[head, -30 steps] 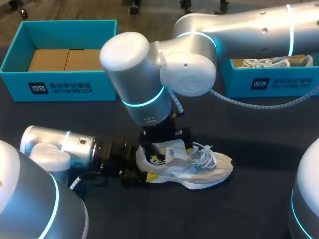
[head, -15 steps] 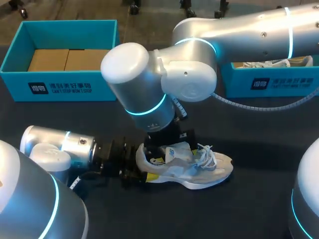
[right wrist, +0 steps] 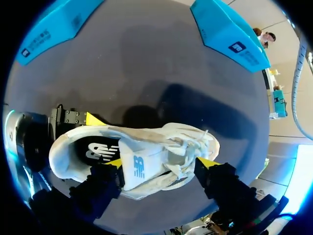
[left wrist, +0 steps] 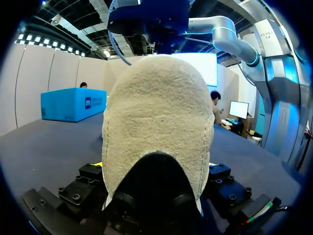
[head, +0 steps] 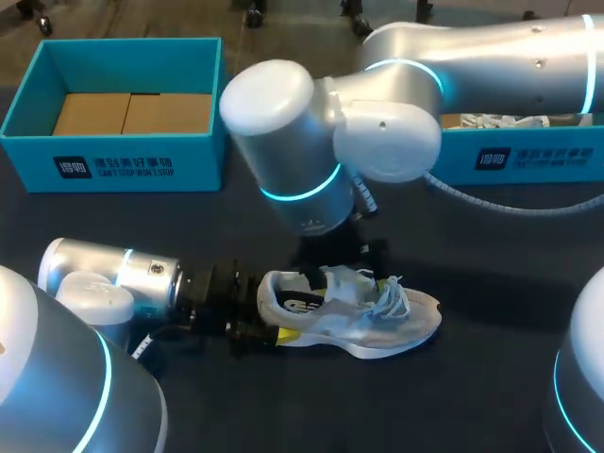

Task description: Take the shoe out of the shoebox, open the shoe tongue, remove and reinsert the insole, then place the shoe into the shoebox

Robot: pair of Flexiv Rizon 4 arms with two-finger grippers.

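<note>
A white and grey shoe lies on its sole on the dark table, toe to the right. My left gripper is shut on its heel, one yellow tip on each side. The right arm comes in from the right, and its gripper hangs over the shoe's opening. In the right wrist view that gripper is open, its fingertips standing either side of the raised tongue and laces. The insole with its logo shows inside the shoe.
A blue shoebox with a cardboard liner stands at the back left. A second blue box at the back right holds another shoe. The right arm's big wrist joint hangs over the table's middle.
The right arm has shifted right, toward the toe. The tongue went with it, and the insole's logo now shows in the opening. The left gripper kept still on the heel.
</note>
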